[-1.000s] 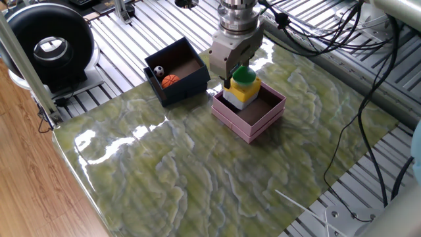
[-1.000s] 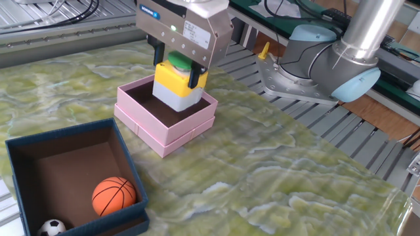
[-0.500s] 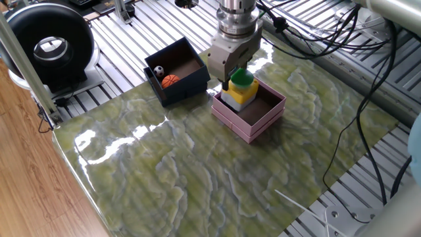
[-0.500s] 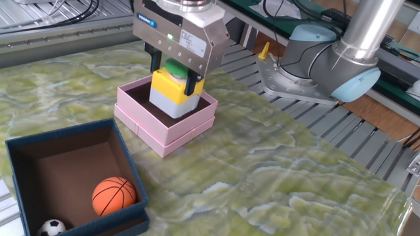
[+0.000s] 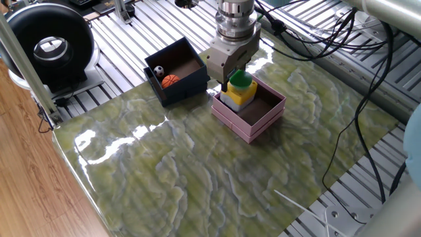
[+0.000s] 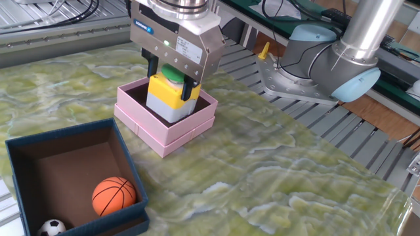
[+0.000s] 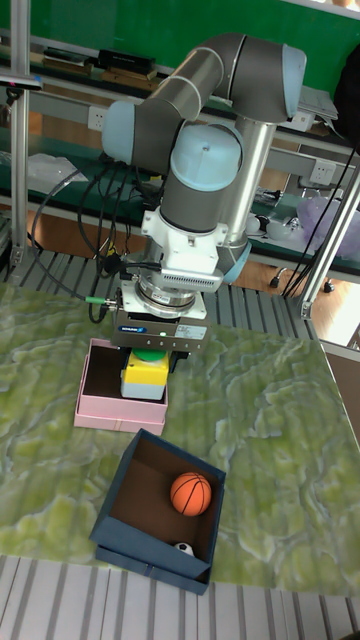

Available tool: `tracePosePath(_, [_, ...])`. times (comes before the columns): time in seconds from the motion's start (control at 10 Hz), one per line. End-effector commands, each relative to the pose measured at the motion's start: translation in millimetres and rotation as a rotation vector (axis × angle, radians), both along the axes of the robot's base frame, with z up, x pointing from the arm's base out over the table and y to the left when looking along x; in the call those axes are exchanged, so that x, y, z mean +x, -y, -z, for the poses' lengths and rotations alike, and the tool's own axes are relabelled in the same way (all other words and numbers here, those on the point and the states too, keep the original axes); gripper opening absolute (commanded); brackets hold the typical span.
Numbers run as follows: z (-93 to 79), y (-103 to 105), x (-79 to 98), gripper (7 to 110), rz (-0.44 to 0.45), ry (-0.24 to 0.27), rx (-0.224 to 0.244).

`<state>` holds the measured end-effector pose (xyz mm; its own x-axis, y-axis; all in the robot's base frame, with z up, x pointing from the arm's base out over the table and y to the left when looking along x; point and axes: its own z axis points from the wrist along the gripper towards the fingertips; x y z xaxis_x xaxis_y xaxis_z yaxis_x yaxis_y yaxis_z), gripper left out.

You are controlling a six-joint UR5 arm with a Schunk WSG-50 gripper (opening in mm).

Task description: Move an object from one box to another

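My gripper point(image 5: 234, 85) point(image 6: 172, 88) point(image 7: 148, 360) is shut on a yellow and white block with a green round top point(image 5: 239, 90) point(image 6: 167, 96) point(image 7: 144, 374). It holds the block at the mouth of the pale pink box point(image 5: 263, 118) point(image 6: 139, 122) point(image 7: 98, 410). The dark navy box point(image 5: 186, 85) point(image 6: 26, 145) point(image 7: 118, 537) stands beside the pink one. Inside it lie an orange basketball point(image 5: 170, 80) point(image 6: 113, 195) point(image 7: 191, 492) and a small black and white ball point(image 5: 158, 70) point(image 6: 51, 227) point(image 7: 181, 548).
The boxes stand on a green marbled mat point(image 5: 197, 178) over a slatted metal table. A black round device point(image 5: 49, 46) sits at the far left. Cables point(image 5: 329, 33) hang behind the arm. The arm's base point(image 6: 328, 59) stands at the mat's edge.
The gripper has lowered the block further at the mouth of the pink box and shifted slightly toward the box's corner. Both balls stay put in the navy box.
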<state>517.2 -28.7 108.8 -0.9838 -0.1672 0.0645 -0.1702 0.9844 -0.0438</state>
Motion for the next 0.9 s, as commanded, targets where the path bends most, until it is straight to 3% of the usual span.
tracePosePath(0.0, [4.2,-3.9,2.3,7,0.005,0.006,0.015])
tracePosePath(0.8, [10.2,-11.0,6.7,7,0.02,0.012,0.042])
